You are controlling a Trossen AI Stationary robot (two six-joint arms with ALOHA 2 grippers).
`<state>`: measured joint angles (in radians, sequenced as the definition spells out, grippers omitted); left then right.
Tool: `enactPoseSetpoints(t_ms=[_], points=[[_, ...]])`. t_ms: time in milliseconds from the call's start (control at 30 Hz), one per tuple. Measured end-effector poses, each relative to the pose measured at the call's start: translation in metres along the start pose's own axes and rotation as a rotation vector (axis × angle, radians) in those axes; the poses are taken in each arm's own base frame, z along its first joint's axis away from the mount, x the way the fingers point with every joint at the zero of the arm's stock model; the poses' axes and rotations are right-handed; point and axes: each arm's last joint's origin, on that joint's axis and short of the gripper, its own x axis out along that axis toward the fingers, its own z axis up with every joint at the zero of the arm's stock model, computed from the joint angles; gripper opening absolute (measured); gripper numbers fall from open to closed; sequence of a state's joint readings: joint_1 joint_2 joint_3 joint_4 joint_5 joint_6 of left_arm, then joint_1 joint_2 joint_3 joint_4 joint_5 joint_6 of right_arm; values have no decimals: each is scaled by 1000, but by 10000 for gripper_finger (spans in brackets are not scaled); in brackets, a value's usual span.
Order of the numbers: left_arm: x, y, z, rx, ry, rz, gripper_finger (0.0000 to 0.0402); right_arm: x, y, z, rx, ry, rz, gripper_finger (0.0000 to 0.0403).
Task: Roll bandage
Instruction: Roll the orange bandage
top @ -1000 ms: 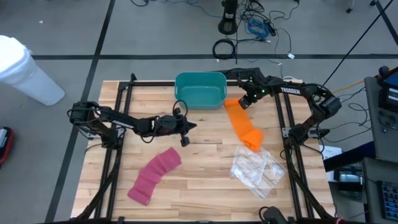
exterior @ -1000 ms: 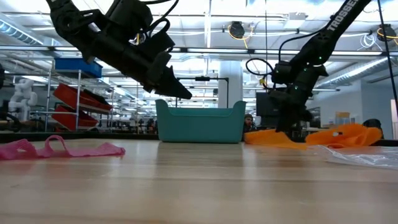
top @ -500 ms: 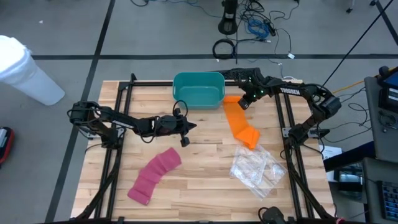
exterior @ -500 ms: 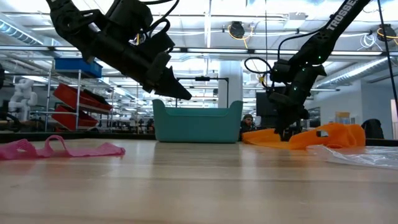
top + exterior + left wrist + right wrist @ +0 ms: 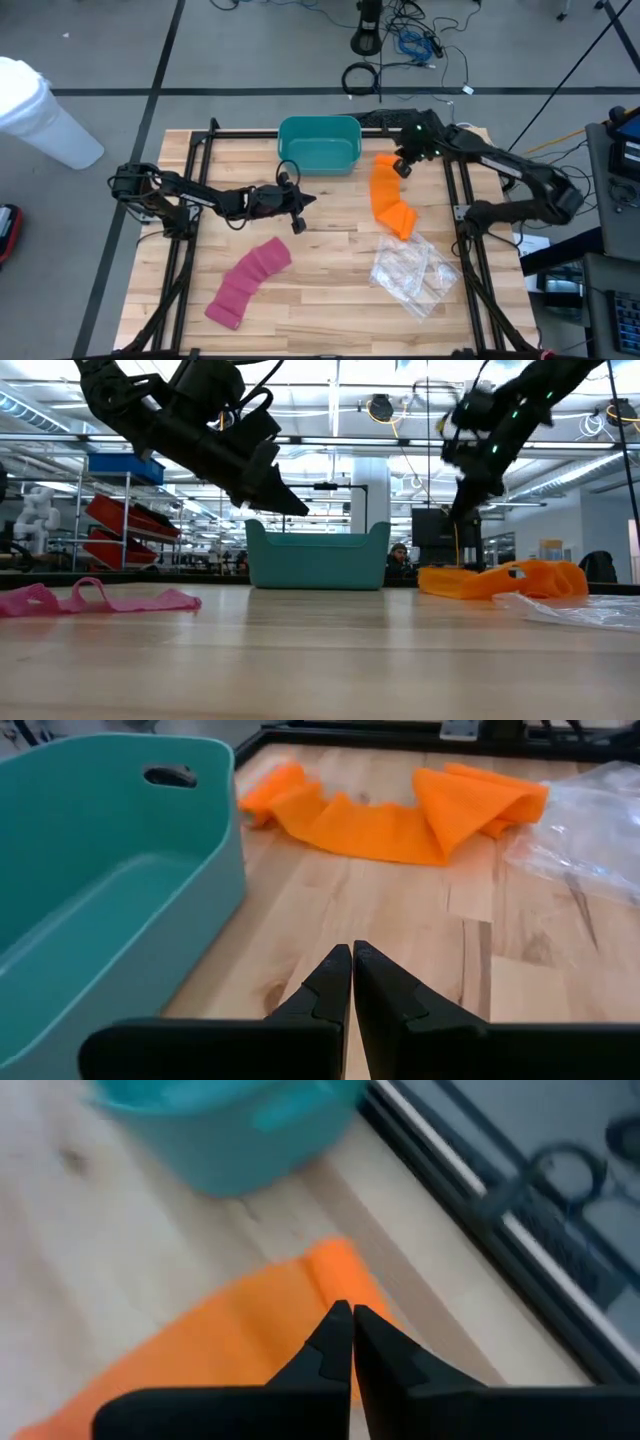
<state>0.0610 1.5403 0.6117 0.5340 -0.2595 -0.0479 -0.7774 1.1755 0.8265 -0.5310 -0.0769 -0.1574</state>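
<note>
An orange bandage [image 5: 386,195] lies unrolled on the wooden table, right of the middle, with its near end bunched in folds; it also shows in the low view [image 5: 510,578]. A pink bandage [image 5: 250,278] lies loosely on the near left. My right gripper [image 5: 398,170] is shut and empty, raised above the orange bandage's far end [image 5: 250,1330]; in the low view it hangs clear of the cloth [image 5: 456,518]. My left gripper [image 5: 312,203] is shut and empty, held above the table's middle [image 5: 352,948].
A teal bin [image 5: 320,122] stands at the table's far edge, just left of the orange bandage's far end. A clear plastic bag [image 5: 410,270] lies near the right front, touching the bandage's near end. Black frame rails run along the table's sides.
My right gripper has dragged the orange bandage's far end toward the table's right edge, then risen clear of it. The bandage's near bunched end has shifted slightly left, so the strip now lies straighter. The teal bin has slid slightly toward the left.
</note>
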Motion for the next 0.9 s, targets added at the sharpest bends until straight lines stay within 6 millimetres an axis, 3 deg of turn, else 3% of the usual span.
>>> enactPoseSetpoints(t_ms=[133,267,400,533,767,900], points=[[-1,-5,2,0,-24,-16,22,-29,20,-5,-37,-70,38,1],[-2,-9,4,-1,-45,-29,22,-36,27,-22,72,-94,-1,1],[-3,-9,4,-1,-45,-29,22,-20,24,-46,243,-137,-33,7],[-3,-9,5,-2,-52,-27,22,3,19,-70,416,-139,-40,48],[-2,-5,11,12,-109,-11,22,26,10,-85,581,-82,-80,158],[-1,-1,11,7,-108,5,22,38,4,-88,603,-35,-134,186]])
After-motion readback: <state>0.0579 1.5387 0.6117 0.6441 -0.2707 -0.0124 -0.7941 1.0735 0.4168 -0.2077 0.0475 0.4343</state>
